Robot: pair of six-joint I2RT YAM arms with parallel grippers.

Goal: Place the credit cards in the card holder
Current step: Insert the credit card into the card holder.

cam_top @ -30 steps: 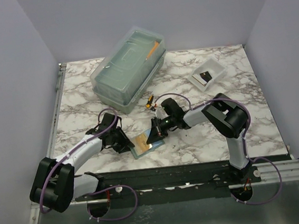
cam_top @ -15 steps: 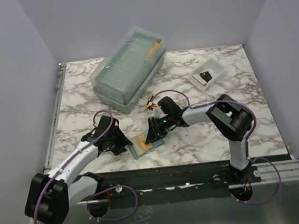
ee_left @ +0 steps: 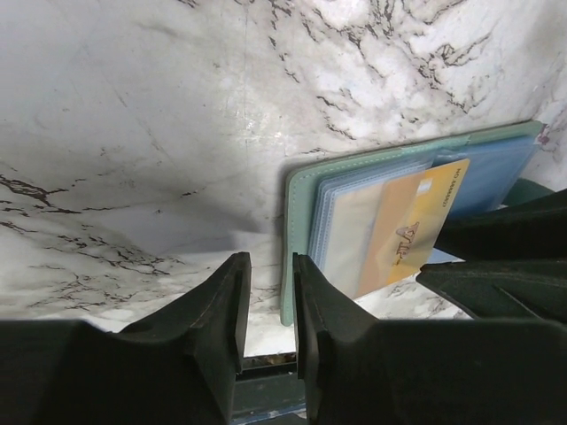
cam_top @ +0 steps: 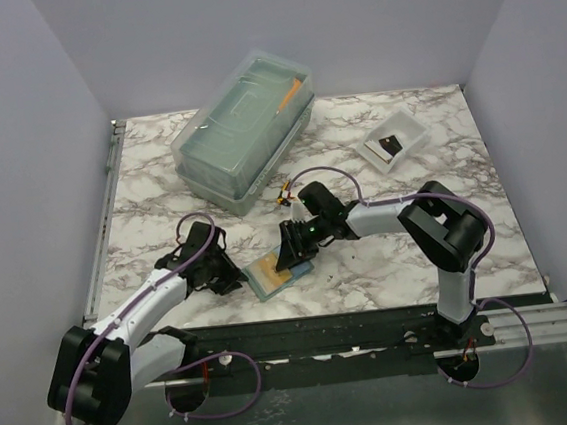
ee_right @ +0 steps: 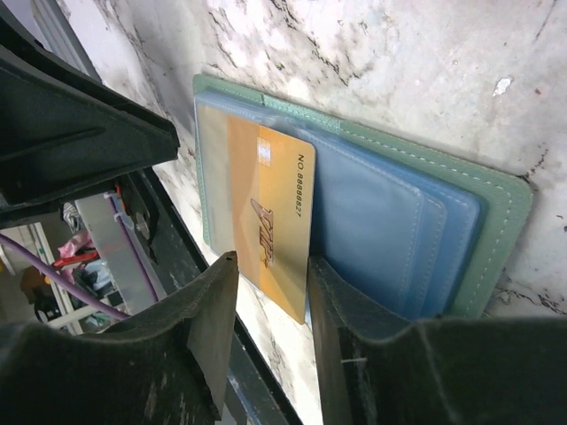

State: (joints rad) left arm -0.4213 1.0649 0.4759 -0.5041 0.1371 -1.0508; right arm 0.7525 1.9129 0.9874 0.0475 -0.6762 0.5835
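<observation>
The grey-green card holder lies open and flat near the table's front edge. The gold card lies on its clear pockets, partly slid into one and sticking out. The holder and the card also show in the left wrist view. My left gripper sits just left of the holder, jaws narrowly open and empty. My right gripper is open over the card's free end, one finger on the holder's pockets. A black card lies in the white tray.
A large translucent lidded box stands at the back left. A yellow-handled tool lies just behind my right arm. The table's front edge and black rail run close below the holder.
My left arm has drawn back to the left, off the holder's edge. My right gripper has edged a little left over the gold card.
</observation>
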